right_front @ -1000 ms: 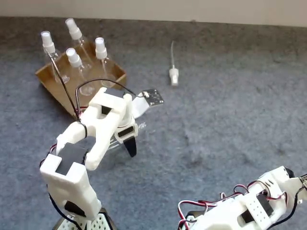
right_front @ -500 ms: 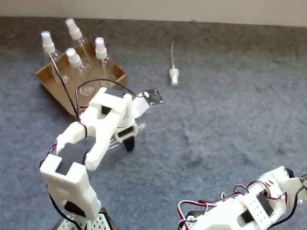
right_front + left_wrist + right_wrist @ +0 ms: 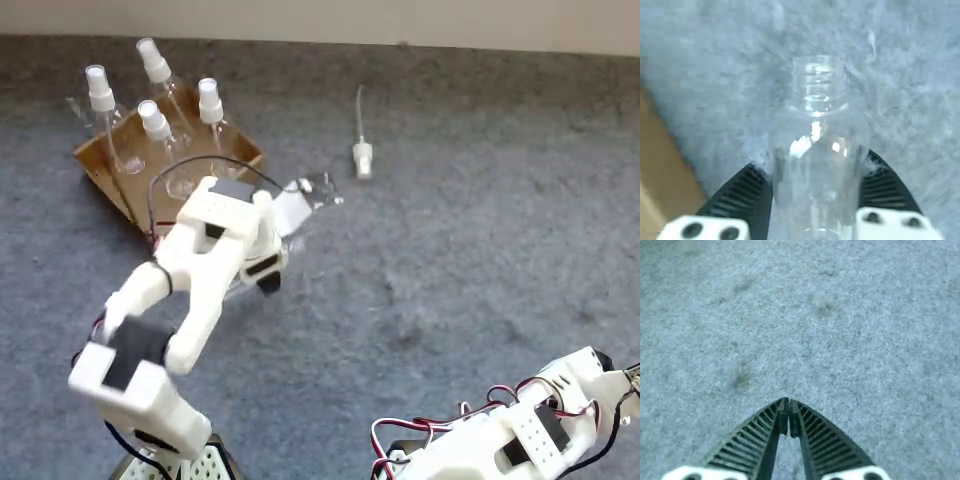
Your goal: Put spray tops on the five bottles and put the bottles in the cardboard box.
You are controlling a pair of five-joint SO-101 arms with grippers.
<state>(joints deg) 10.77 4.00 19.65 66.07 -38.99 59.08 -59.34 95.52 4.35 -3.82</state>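
A clear bottle (image 3: pixel 815 145) with an open threaded neck and no spray top sits between the black fingers (image 3: pixel 742 192) of my left gripper (image 3: pixel 815 175), which is shut on its body. In the high view the left gripper (image 3: pixel 265 268) holds this bottle (image 3: pixel 318 187) just right of the cardboard box (image 3: pixel 110 178), neck pointing toward the loose spray top (image 3: pixel 362 156) lying on the carpet. Several capped bottles (image 3: pixel 208 105) stand in the box. My right gripper (image 3: pixel 789 410) is shut on nothing, low over bare carpet at the near right.
Grey carpet (image 3: pixel 480 230) covers the table, with open room between the two arms. The right arm (image 3: pixel 520 435) rests at the near right edge. A brown edge of the box (image 3: pixel 657 170) lies beside the held bottle in the left wrist view.
The left arm has swung up and away from the near edge with the bottle, whose neck now shows past the gripper. The right arm has not moved.
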